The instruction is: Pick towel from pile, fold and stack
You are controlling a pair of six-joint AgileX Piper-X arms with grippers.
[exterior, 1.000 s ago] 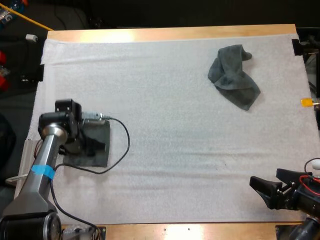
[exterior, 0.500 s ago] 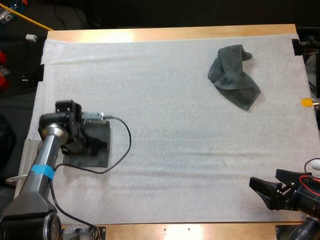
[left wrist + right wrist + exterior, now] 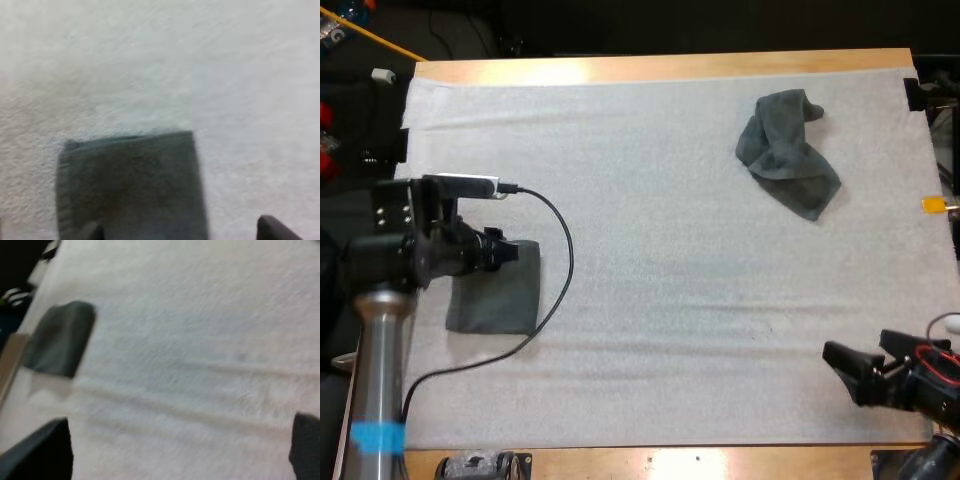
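Observation:
A folded dark grey-green towel lies flat near the mat's left edge. My left gripper hangs high above its far edge. In the left wrist view the folded towel lies below my left gripper, whose fingertips stand wide apart with nothing between them. A crumpled towel sits at the far right of the mat. My right gripper hovers open at the near right edge of the mat. The right wrist view shows its fingers apart over bare mat, with the folded towel far off.
The white mat has a few shallow wrinkles near its front. The wooden table edge runs along the far side.
My left arm has risen and moved slightly toward the far edge of the folded towel, which now lies largely uncovered. The right gripper shifted slightly.

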